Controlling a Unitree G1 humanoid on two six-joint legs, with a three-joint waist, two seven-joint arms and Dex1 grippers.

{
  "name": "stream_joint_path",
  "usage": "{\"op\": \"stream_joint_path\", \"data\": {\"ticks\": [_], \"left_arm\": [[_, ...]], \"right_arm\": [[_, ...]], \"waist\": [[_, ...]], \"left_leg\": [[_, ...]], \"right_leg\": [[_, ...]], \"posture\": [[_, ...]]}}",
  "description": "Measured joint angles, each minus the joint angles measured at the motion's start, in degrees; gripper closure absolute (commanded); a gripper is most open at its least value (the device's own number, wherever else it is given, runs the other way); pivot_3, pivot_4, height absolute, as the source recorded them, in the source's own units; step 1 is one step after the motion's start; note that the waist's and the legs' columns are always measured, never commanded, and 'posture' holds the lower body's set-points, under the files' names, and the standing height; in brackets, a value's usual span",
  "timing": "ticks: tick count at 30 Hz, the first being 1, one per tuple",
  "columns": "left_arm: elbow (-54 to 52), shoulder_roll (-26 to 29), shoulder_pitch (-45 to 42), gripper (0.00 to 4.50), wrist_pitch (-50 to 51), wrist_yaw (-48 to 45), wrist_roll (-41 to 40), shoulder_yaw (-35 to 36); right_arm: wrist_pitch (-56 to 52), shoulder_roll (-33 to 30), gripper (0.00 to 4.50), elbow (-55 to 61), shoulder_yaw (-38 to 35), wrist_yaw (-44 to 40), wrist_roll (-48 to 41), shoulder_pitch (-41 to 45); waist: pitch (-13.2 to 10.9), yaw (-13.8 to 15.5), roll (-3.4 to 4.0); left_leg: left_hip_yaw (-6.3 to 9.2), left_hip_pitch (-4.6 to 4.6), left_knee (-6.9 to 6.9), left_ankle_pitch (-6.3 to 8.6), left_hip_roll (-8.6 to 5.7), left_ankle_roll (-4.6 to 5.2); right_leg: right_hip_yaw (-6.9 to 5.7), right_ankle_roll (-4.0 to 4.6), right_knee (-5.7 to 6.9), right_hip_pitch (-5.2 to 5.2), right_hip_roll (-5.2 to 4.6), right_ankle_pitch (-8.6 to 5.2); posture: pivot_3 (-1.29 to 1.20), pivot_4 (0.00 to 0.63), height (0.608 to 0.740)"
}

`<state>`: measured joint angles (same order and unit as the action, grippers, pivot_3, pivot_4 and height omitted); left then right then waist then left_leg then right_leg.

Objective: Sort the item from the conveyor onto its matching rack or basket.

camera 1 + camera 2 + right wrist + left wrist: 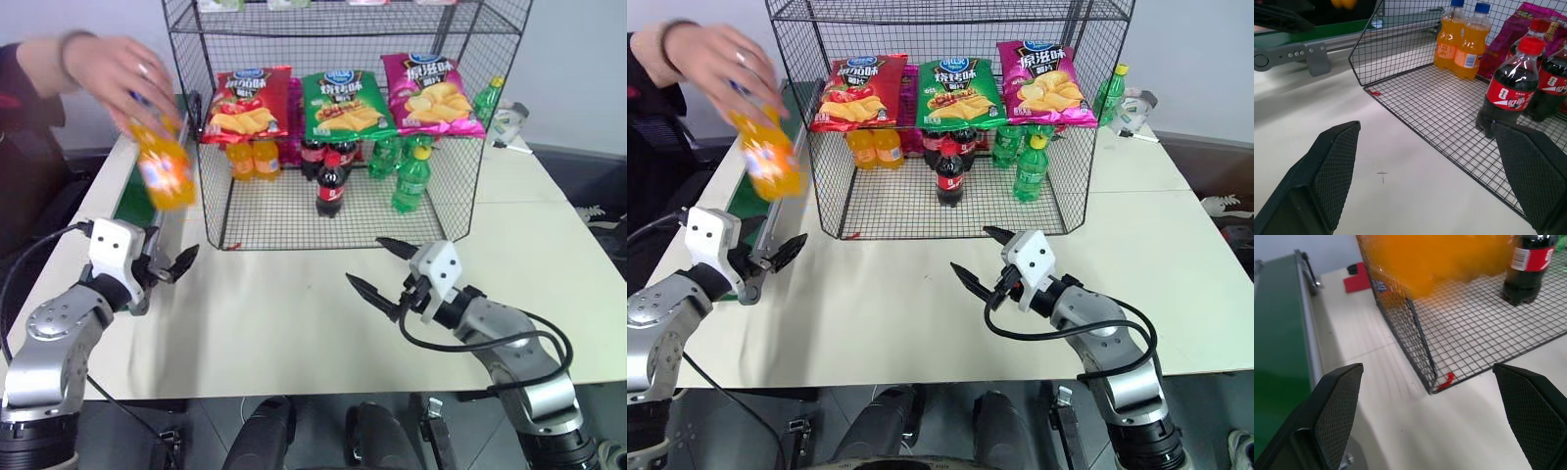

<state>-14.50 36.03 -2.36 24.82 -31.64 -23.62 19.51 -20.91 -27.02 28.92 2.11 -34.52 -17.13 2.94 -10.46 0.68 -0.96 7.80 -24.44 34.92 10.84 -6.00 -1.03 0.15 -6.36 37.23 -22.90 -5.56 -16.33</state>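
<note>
Orange soda bottle (163, 168) in mid-air, gripped at the cap end by a person's hand (110, 69), above the near stretch of the conveyor (137, 181); not yet set down on the belt. Long axis tilted, cap up under the palm, base lowest and leaning toward the rack (338, 127). Left gripper (168, 264) sits just below and in front of the bottle, beside the conveyor frame, fingers spread wide and empty; clearly the nearer arm. Right gripper (384, 268) hangs over bare table (284, 313) before the rack's front lip, fingers likewise parted, nothing held, well apart from the bottle. Likely the pick falls to the left arm once the bottle rests on the belt. Room: open tabletop between conveyor and rack; rack's left mesh wall close by. Two orange bottles (1463, 41) already stand at the rack's back left, with free floor in front.
</note>
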Motion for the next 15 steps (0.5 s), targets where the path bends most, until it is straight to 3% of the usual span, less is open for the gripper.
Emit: {"op": "stream_joint_path", "data": {"ticks": [15], "left_arm": [[3.59,-1.52,-0.01,0.05,-3.81,4.07,0.56,4.75]], "right_arm": [[-0.1,0.02,0.0,-0.93,1.25,-0.64,0.0,2.37]], "waist": [[0.0,0.04,0.0]], "left_leg": [[0.0,0.01,0.01,0.0,0.0,0.0]], "right_leg": [[0.0,0.0,0.0,0.02,0.0,0.0]], "posture": [[0.0,0.15,0.74]]}}
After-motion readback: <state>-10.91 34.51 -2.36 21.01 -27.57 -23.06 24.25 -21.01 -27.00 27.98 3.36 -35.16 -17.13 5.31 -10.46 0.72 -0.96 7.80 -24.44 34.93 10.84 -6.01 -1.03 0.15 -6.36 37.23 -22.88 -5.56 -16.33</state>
